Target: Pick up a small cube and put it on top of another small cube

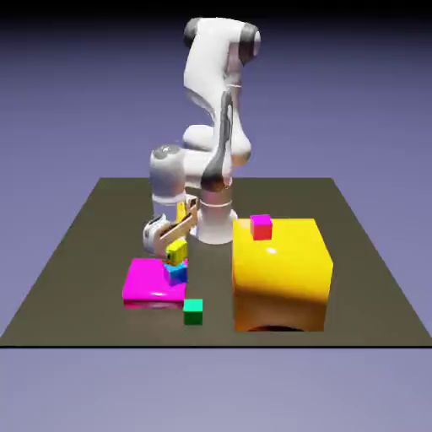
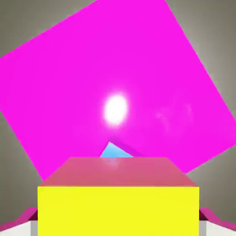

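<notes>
Exterior view: we've got our gripper (image 1: 173,245) shut on yellow cube (image 1: 176,251), approx. over blue cube (image 1: 175,272) on magenta slab (image 1: 143,283); lowering & release left.

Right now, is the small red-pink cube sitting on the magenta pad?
No, the small red-pink cube sits on top of the big yellow block, off to the exterior view's right of the magenta pad.
</notes>
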Motion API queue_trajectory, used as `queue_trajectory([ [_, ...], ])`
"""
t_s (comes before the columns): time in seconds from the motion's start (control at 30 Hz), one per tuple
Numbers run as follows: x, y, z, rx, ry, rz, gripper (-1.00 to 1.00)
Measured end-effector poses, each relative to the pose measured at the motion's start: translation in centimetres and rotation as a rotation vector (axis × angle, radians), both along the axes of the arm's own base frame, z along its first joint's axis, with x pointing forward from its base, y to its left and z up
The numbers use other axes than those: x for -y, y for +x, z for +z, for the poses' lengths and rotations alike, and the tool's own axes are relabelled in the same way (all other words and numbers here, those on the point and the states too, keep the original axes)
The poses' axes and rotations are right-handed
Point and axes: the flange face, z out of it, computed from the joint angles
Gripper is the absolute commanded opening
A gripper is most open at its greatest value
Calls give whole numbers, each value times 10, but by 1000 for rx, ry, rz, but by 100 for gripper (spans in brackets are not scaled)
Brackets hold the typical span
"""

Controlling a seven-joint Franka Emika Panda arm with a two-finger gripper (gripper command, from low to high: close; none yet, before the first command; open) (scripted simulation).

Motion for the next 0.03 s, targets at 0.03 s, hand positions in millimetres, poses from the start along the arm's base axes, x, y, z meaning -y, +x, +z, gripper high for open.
queue_trajectory([
  [0.03,0,0,0,0,0,0,100],
])
